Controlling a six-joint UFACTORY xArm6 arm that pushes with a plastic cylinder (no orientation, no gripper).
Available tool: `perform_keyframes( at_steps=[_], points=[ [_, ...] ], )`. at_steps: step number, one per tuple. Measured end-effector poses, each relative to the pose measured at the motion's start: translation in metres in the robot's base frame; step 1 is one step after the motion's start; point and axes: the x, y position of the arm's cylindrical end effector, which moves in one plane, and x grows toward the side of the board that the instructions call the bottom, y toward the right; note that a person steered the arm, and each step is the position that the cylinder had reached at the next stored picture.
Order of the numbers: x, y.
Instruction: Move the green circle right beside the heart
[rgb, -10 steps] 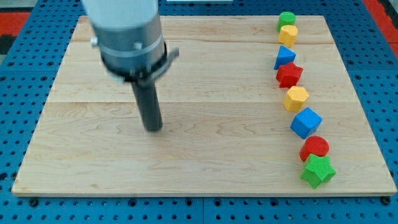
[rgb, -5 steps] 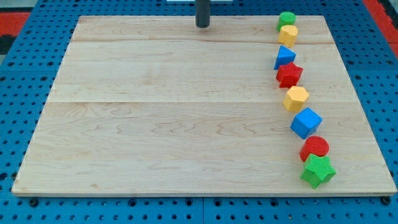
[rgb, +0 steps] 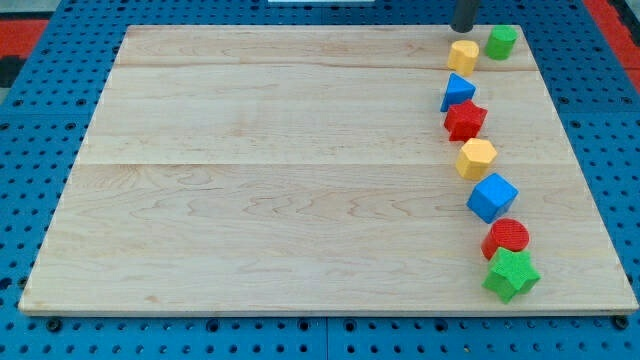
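The green circle (rgb: 501, 41) lies near the board's top right corner, just right of the yellow heart (rgb: 463, 55), with a small gap between them. My tip (rgb: 464, 28) is at the view's top edge, directly above the yellow heart and up-left of the green circle. Only the rod's lower end shows.
A column of blocks runs down the board's right side below the heart: blue triangle (rgb: 457, 92), red star (rgb: 465, 120), yellow hexagon (rgb: 477, 158), blue cube (rgb: 492, 197), red circle (rgb: 508, 237), green star (rgb: 512, 275). The wooden board (rgb: 270, 170) lies on a blue pegboard.
My tip moved from the board's left middle to the top edge, then right to above the heart. The green circle shifted right, from above the heart to its right side.
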Motion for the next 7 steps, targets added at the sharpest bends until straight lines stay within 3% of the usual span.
perform_keyframes(
  at_steps=[1,2,5,6,7],
  points=[
    [0.0,0.003],
    [0.001,0.064],
    [0.039,0.079],
    [0.054,0.108],
    [0.049,0.079]
  ],
)
